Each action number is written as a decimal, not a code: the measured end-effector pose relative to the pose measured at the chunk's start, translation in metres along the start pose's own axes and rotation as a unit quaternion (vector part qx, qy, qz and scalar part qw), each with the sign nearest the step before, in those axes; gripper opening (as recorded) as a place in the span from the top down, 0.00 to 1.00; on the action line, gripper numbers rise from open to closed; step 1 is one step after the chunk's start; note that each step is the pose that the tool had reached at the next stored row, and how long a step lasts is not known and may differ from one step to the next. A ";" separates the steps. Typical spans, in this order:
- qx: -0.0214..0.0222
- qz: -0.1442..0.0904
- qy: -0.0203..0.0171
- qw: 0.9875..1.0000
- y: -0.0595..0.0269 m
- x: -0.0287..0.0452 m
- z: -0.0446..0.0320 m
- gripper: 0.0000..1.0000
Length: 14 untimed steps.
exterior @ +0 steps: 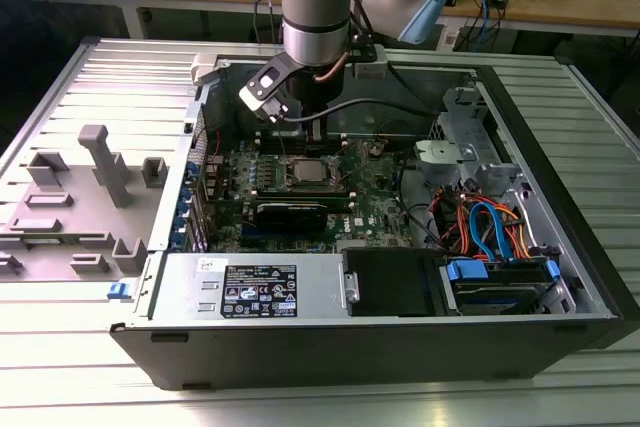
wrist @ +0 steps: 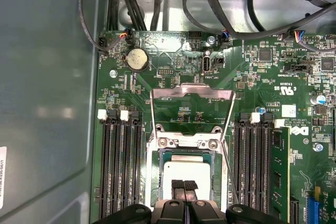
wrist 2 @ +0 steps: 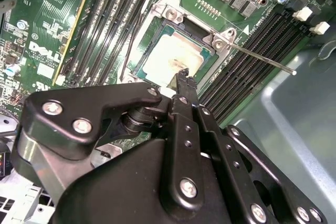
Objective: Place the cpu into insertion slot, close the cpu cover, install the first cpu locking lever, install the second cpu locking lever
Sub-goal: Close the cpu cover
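Exterior view. Arm (exterior: 315, 17) upright over an open computer case (exterior: 400, 347) lying on a slatted table (exterior: 60, 377). Gripper (exterior: 316, 142) lowered to the motherboard (exterior: 380, 209), just above the socket, with the cpu (exterior: 308, 171) a pale square beneath it. Jaw state not readable from this distance, but the overall layout clear.

Second wrist view. Gripper (wrist 2: 184, 78) clenched on nothing, tips pressed together and poised over one edge of the cpu (wrist 2: 170, 59); contact with the chip not decidable. Chip flat in its socket, silvery top up. One locking lever (wrist 2: 262, 59) released, slanting out over the memory slots (wrist 2: 247, 77). Gain over the exterior view: the closed tips and the free lever.

First wrist view. Same closed gripper (wrist: 184, 187) at the near edge of the cpu (wrist: 184, 174). Beyond the chip, the cpu cover (wrist: 191, 93) swung up open on its hinge, with board visible through its window. Gain over the second wrist view: the cover's raised attitude.

Step in hand, as judged: closing the cover. For a clean result, push on the frame's outer bar rather than through the window, keep the tips off the chip's top, and lower the plate evenly with the lever kept clear.
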<state>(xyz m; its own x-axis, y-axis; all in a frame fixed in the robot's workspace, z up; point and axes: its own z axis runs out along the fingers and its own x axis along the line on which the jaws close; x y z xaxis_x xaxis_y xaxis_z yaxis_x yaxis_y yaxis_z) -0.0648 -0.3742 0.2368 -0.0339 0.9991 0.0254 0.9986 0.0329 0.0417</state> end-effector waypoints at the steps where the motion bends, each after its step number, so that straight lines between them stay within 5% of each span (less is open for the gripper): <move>1: 0.000 0.000 0.000 1.000 0.0000 0.0000 -0.0003 0.89; 14: 0.000 0.000 0.000 1.000 -0.0002 -0.0001 -0.0018 0.89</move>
<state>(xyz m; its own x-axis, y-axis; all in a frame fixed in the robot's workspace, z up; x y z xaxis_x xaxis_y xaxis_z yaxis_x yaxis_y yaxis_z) -0.0651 -0.3743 0.2386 -0.0339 0.9991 0.0248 0.9986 0.0329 0.0413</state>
